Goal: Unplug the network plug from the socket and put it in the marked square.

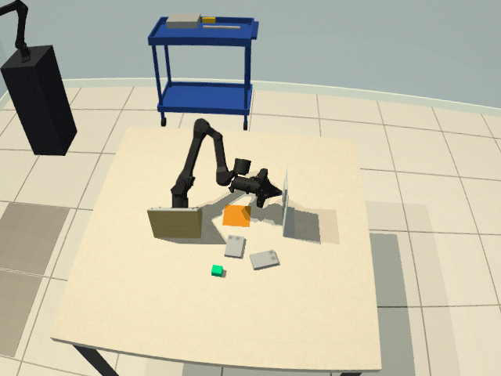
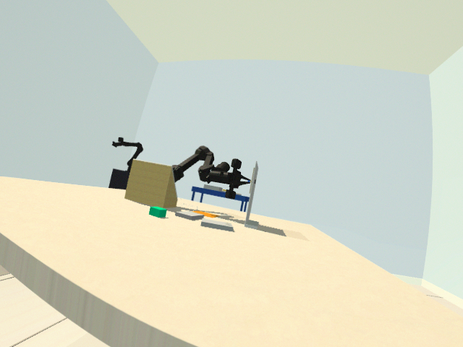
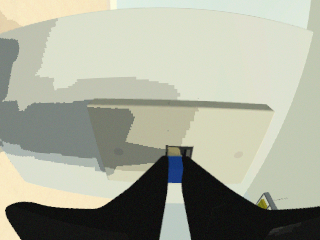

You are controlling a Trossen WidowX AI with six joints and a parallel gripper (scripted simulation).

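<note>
The upright panel stands on the table and bears a beige plate with the dark socket opening. The blue plug sits at that opening, its front end still inside. A tan piece, perhaps the tab, shows at the plug's top; whether it is pressed down I cannot tell. My gripper points level at the panel and is shut on the plug, a finger on each side. The orange marked square lies on the table, with nothing on it.
A wooden board-like block stands near the arm's base. Two flat grey boxes and a green block lie on the table in front of the square. A blue cart stands behind the table.
</note>
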